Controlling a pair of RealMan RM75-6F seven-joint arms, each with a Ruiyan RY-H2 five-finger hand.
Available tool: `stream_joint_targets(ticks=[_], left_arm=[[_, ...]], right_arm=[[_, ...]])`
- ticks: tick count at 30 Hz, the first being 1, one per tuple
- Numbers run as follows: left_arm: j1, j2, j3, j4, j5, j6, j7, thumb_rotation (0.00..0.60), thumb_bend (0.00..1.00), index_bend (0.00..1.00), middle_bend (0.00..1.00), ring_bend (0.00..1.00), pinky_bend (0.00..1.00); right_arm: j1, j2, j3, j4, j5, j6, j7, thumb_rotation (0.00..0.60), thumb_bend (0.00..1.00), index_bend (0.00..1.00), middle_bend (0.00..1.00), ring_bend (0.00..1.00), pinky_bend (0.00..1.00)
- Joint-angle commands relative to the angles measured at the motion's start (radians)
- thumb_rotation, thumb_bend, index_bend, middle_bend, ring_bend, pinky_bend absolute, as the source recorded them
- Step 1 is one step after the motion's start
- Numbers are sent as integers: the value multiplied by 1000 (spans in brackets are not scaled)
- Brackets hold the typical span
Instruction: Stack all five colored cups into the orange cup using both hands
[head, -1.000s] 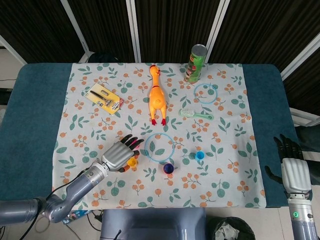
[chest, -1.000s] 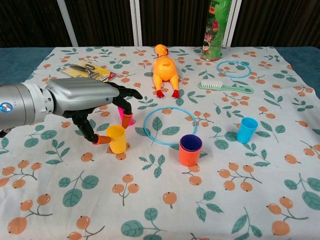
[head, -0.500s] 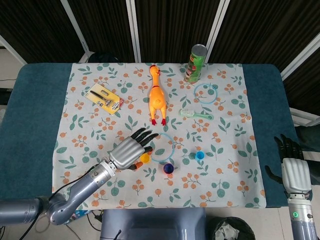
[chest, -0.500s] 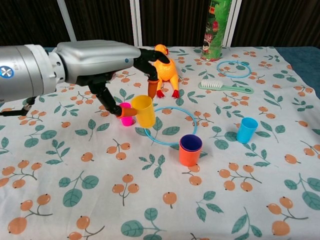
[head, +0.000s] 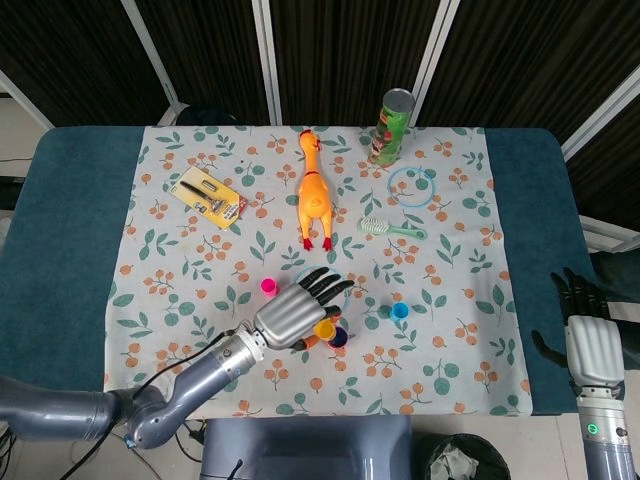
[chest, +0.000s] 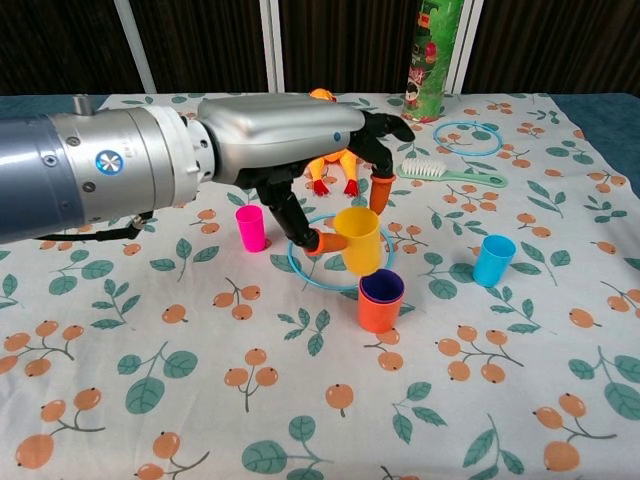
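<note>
So we're mid-carry on the yellow cup (chest: 359, 240). The left hand (chest: 300, 145) has it pinched between thumb and a finger, other fingers fanned out above, and the cup hangs upright well above the worktop (chest: 120, 400), above and a touch to the left of the orange cup (chest: 379, 310). The orange cup sits near the middle of the worktop's front half and already has a purple cup (chest: 381, 286) nested in it, so I'd call that one in, with the yellow one on its way.

Next move as I read it: slide the yellow cup a bit more over the purple rim, get it square and level, then lower and let go. The tricky bit is the alignment, since the cups are a snug nest and a tilted drop would probably clip the rim or tip the stack.

Still loose: the pink cup (chest: 250, 228) standing further toward the left edge, and the blue cup (chest: 493, 260) off toward the right edge. The blue ring (chest: 300, 275) lies just behind the stack.

The right hand (head: 592, 340) is parked past the right edge holding nothing, though I can't tell how its fingers lie.
</note>
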Motion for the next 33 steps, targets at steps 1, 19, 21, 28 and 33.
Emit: stream_joint_targets(ticks=[1, 19, 21, 28, 33], left_arm=[[-16, -21, -6, 16, -17, -15, -8, 600, 297, 463, 5, 0, 0], [-57, -75, 17, 54, -55, 12, 74, 600, 295, 463, 5, 0, 0], [-60, -77, 20, 58, -61, 9, 78, 600, 289, 463, 5, 0, 0], [-76, -81, 26, 61, -86, -4, 93, 600, 257, 413, 5, 0, 0], [-85, -65, 37, 55, -118, -16, 108, 600, 173, 169, 0, 0, 0]], right_arm=[[0, 0, 1, 1, 1, 0, -1, 600, 349, 59, 2, 0, 100], [-3, 2, 7, -2, 8, -5, 2, 600, 350, 62, 2, 0, 101], [-2, 2, 6, -3, 8, -7, 1, 600, 350, 62, 2, 0, 101], [-1, 2, 5, -2, 11, -17, -1, 600, 350, 62, 2, 0, 101], [0, 5, 5, -2, 12, -21, 0, 600, 349, 62, 2, 0, 89]])
